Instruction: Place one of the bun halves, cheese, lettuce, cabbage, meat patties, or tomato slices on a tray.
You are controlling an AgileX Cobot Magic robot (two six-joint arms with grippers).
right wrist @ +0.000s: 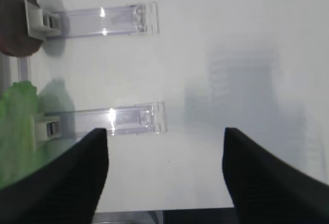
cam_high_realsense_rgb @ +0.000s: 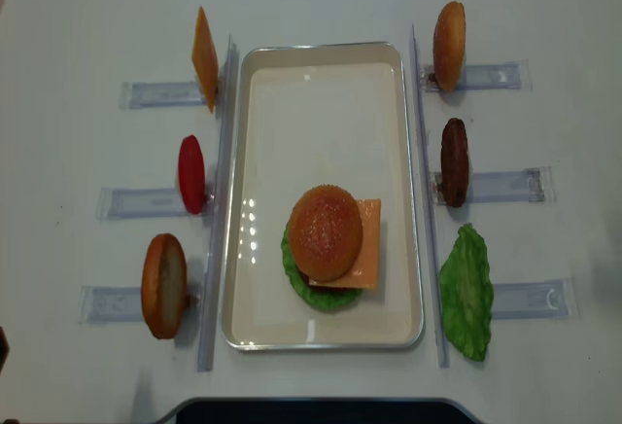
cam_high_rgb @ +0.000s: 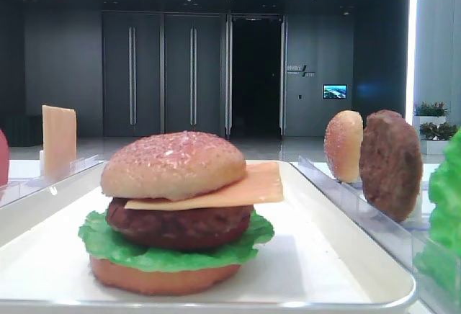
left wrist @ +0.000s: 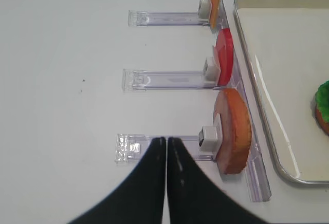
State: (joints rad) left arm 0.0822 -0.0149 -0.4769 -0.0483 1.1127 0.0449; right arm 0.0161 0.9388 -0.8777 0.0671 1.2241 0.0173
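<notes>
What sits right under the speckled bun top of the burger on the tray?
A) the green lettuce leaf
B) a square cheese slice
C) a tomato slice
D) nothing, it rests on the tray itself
B: in the low front view the bun top rests on an orange cheese slice that juts out to the right, with the meat patty and lettuce lower in the stack on the tray.

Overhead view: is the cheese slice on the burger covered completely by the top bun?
No, the cheese sticks out to the right from under the top bun on the tray.
</notes>
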